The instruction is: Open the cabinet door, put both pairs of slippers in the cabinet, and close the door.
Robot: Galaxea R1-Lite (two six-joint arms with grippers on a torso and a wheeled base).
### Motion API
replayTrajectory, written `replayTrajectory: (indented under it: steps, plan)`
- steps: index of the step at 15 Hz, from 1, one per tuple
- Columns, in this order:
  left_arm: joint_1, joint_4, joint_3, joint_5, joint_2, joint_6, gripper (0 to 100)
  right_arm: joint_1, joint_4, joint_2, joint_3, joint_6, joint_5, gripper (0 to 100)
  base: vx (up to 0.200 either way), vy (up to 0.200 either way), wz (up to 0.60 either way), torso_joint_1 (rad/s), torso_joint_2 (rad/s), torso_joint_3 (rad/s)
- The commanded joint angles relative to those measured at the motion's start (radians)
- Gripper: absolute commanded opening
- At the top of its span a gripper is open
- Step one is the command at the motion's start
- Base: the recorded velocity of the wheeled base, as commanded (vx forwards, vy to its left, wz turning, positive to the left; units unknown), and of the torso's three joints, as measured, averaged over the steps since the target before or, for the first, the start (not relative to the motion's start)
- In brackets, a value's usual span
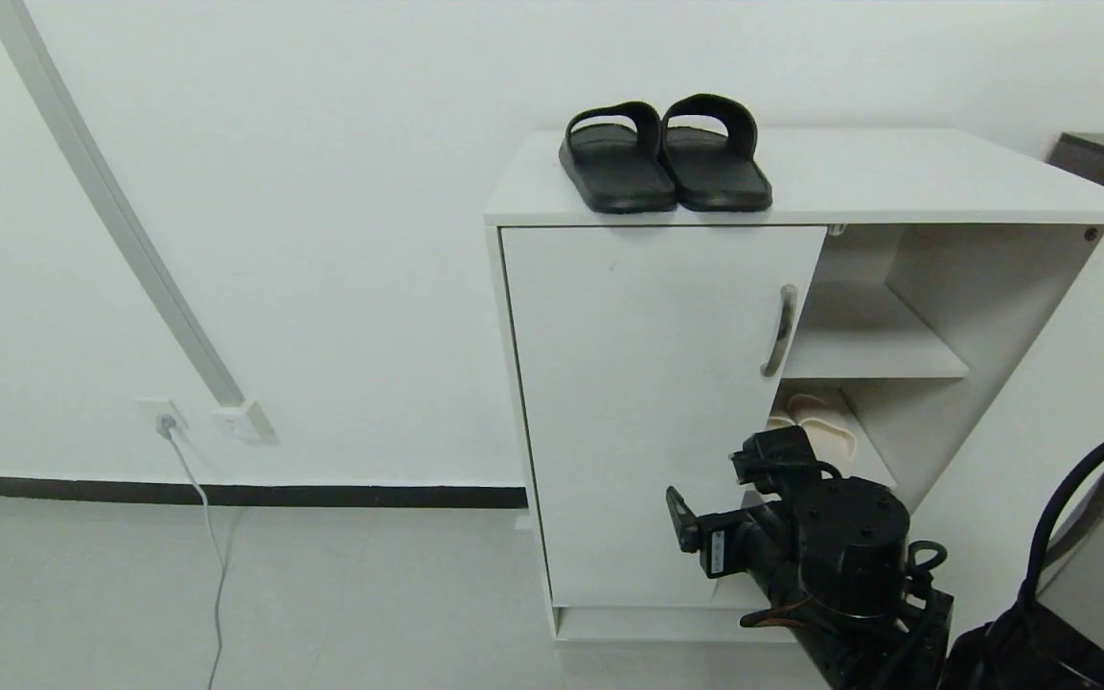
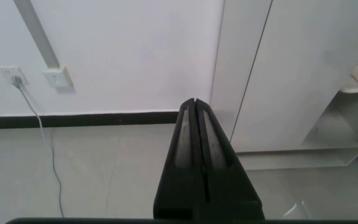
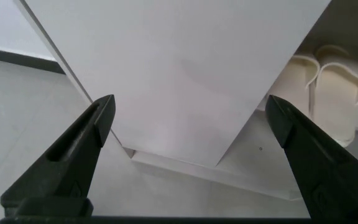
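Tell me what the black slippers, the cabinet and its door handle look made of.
Black slippers: probably moulded rubber or foam, matte, one-piece strap and sole. Cabinet: likely laminated board, smooth white, flat panels, square edges. Door handle: seemingly metal, grey with slight sheen.

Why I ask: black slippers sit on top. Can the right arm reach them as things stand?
Probably yes: the black slippers lie uncovered at the front edge of the cabinet top; the right claw is open and empty, but low by the door, so must rise.
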Motion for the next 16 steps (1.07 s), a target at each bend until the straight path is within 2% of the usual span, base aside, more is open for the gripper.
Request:
replayTrajectory:
  steps: [1,8,16]
  plan:
    - [0.001,0.000,0.000,-0.001,0.002,-0.001,0,0.002,0.000,0.005,0.000,0.000,0.000,100,0.000,0.000,0.00,0.134,-0.46,-0.334]
    - [0.001,0.000,0.000,-0.001,0.002,0.001,0,0.002,-0.002,0.003,0.000,0.000,0.000,100,0.000,0.000,0.00,0.155,-0.48,-0.323]
    - [0.001,0.000,0.000,-0.001,0.002,0.001,0,0.003,-0.003,0.003,0.004,0.000,0.000,100,0.000,0.000,0.00,0.205,-0.52,-0.317]
